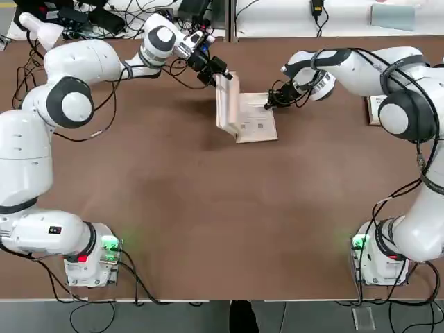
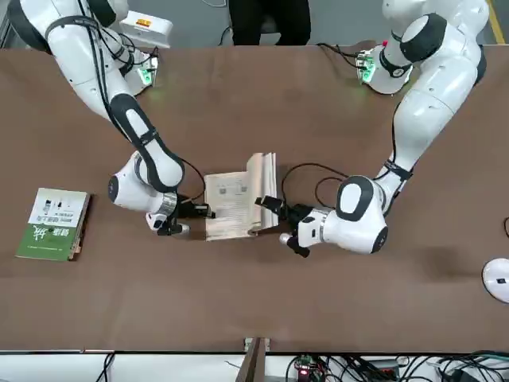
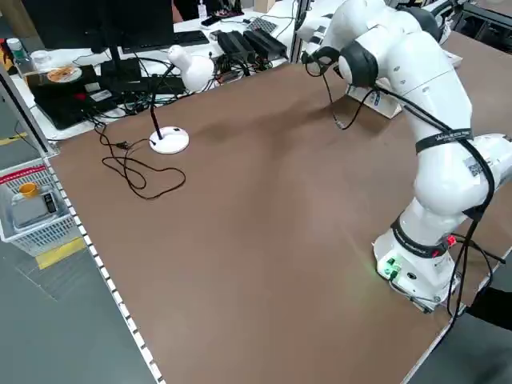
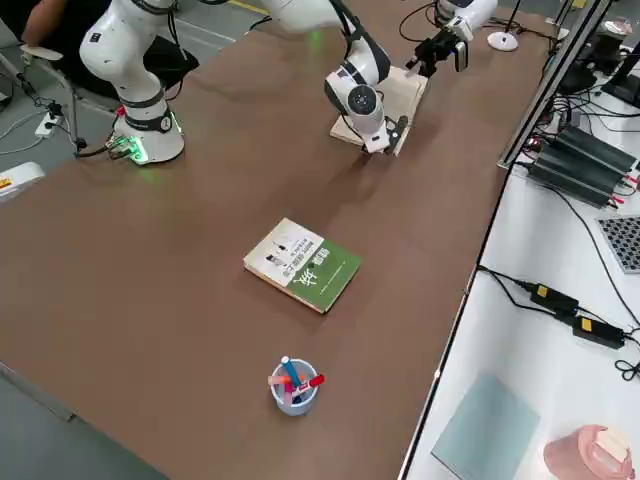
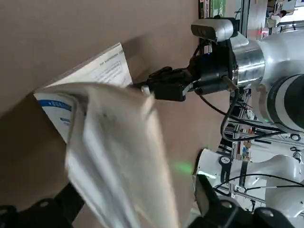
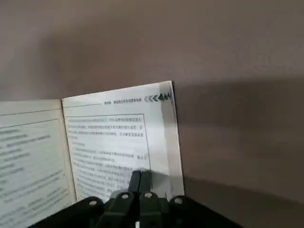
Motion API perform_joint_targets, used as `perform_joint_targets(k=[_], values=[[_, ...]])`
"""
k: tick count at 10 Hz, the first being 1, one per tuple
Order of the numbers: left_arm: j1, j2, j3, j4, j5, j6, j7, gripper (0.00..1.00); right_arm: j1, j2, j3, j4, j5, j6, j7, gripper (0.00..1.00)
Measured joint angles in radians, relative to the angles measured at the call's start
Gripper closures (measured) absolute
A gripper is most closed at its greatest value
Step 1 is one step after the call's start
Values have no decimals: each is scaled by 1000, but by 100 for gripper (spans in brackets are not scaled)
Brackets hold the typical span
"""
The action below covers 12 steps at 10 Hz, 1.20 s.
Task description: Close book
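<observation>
Cup [image 4: 292, 388] – holds pens; book [image 1: 253, 119] half-open.

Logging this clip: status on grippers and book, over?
Right gripper shut, pressing the flat page. Left gripper lifting the book's other half, upright. Book half closed. Nothing in the way.

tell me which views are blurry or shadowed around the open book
Left wrist view: the book's lifted pages smear into blur near the lens. Right wrist view: print is sharp, with a dark shadow on the table beside the page edge. Top view: soft shadow left of the book.
</observation>
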Motion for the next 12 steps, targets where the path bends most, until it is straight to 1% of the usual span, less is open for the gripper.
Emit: perform_joint_targets(k=[9, 10, 12], values=[[-19, 0, -13, 3, -1, 39, -74, 0, -7, -1, -5, 0, 2, -1, 13, 98], [-17, -3, -13, 6, -1, 40, -75, 0, -11, -4, -5, 1, 3, -8, 21, 98], [-13, -19, -11, 13, -1, 41, -83, 0, -33, -23, -9, 2, 4, -64, 26, 98]])
